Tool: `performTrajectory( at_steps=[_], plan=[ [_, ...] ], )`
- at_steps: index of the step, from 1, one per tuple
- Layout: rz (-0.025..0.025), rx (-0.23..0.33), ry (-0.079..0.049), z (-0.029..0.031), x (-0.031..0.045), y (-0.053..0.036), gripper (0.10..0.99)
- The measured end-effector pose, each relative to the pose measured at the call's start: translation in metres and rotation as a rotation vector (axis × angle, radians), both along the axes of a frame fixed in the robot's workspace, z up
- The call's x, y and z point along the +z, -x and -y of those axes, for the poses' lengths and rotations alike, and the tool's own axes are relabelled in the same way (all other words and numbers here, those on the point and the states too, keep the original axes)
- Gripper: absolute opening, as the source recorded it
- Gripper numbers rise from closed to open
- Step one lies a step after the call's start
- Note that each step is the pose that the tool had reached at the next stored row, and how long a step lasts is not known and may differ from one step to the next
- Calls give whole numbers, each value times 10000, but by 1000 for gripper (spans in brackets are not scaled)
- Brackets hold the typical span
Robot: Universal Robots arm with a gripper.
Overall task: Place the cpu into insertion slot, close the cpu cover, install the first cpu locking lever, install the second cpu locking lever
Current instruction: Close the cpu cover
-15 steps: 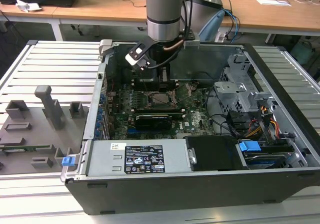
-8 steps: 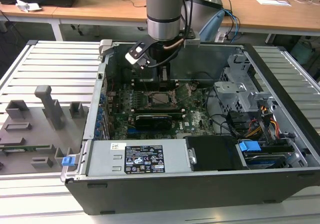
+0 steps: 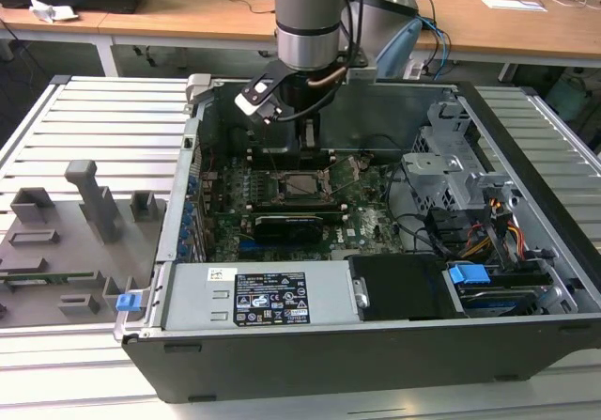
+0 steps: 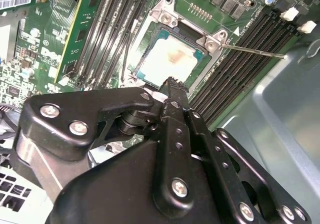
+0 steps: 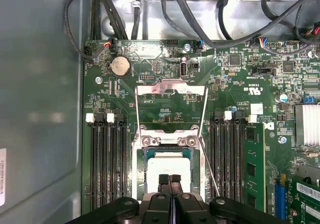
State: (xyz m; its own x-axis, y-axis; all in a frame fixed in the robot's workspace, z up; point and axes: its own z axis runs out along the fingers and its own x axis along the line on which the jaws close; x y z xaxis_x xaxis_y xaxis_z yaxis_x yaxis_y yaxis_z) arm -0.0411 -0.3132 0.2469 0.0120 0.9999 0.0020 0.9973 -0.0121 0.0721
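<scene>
1. Exterior view: the arm reaches down into an open computer case (image 3: 310, 354) lying on a slatted table (image 3: 103, 119). The gripper (image 3: 306, 150) hangs over the motherboard (image 3: 366, 218), just above the cpu (image 3: 302, 185).
2. First wrist view: the gripper (image 5: 170, 179) has its two black fingers pressed together with nothing between them. The tips sit over the near edge of the cpu (image 5: 167, 164); whether they touch it cannot be told.
3. Second wrist view: the cpu (image 4: 167, 61) lies flat in the insertion slot (image 4: 176, 29), its pale silvery top facing up, with the gripper (image 4: 173, 83) at its edge.
4. The cpu cover (image 5: 170, 89) is swung open, away from the chip, and the green board shows through its cut-out centre.
5. A thin locking lever (image 4: 255, 51) is unlatched and sticks out from the socket corner over the memory slots (image 4: 240, 63); in the first wrist view it runs beside the socket (image 5: 210, 169).
6. Long black memory slots (image 5: 107, 164) flank the socket on both sides, and a round coin battery (image 5: 120, 66) sits beyond the cover.
</scene>
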Motion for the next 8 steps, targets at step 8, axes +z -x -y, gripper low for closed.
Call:
performTrajectory(
  at_steps=[8],
  plan=[
    [0,0,0,0,146,0,106]
  ],
)
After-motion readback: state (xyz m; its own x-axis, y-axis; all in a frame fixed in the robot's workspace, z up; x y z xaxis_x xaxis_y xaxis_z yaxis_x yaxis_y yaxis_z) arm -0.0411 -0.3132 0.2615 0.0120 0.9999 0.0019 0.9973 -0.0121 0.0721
